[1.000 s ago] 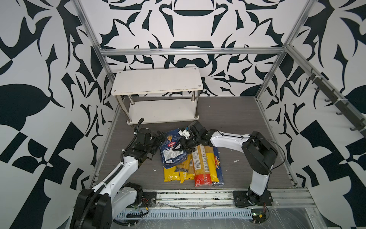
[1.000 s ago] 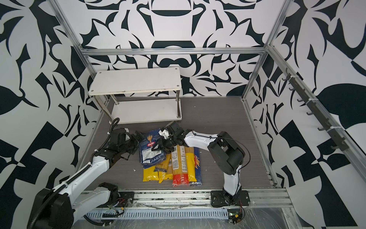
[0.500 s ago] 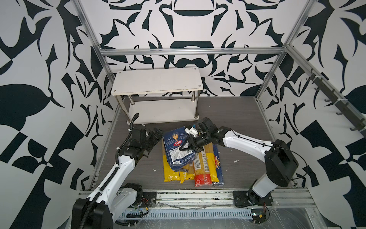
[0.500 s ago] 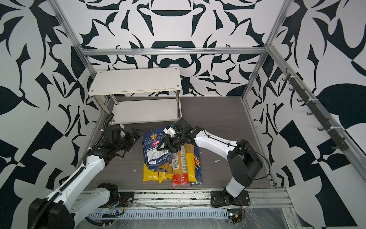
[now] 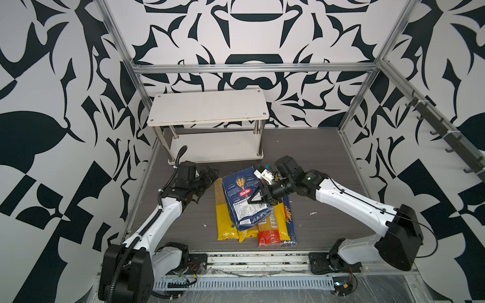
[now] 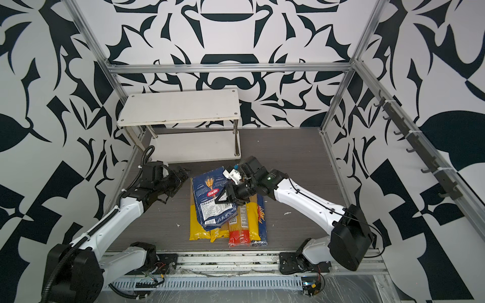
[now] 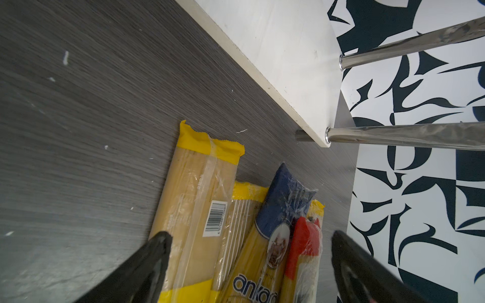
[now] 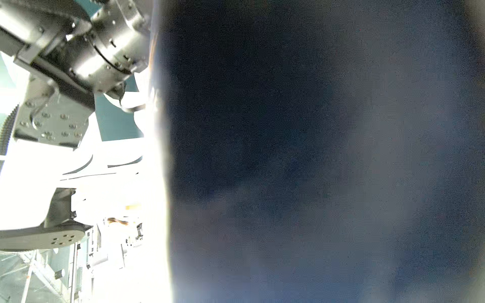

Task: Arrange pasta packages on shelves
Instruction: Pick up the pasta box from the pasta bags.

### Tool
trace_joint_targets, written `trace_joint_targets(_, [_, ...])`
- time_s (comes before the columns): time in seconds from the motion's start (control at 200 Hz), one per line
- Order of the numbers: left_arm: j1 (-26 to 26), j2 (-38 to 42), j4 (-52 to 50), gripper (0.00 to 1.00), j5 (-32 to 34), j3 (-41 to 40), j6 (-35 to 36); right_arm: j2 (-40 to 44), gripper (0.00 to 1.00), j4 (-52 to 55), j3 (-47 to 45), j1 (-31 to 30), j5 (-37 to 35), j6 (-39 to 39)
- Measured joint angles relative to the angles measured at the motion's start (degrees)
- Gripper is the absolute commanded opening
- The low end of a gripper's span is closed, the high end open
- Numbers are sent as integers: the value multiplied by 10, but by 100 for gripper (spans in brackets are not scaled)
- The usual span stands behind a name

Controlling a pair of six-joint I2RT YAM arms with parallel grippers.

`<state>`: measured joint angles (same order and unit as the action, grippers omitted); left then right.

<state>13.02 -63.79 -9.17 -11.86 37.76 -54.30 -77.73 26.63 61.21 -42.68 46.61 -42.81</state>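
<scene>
In front of the one rack [image 5: 210, 110], right jaws clench one Barilla bag [image 5: 241, 207] over at least five narrow packs [image 5: 225, 223]. Left jaws gape, released, beside them.

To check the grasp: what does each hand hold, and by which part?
The right hand grips the Barilla bag by its side edge, near mid-length; the left hand is open, empty.

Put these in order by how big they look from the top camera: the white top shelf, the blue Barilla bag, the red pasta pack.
1. White top shelf
2. Blue Barilla bag
3. Red pasta pack, partly hidden under the bag, so its full size is unsure.
</scene>
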Motion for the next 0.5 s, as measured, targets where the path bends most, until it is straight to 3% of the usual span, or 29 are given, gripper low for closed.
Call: trace_joint_targets(0.5, [0,-1,21,98,-11,0,3,35,30,50,33,6,-29,-6])
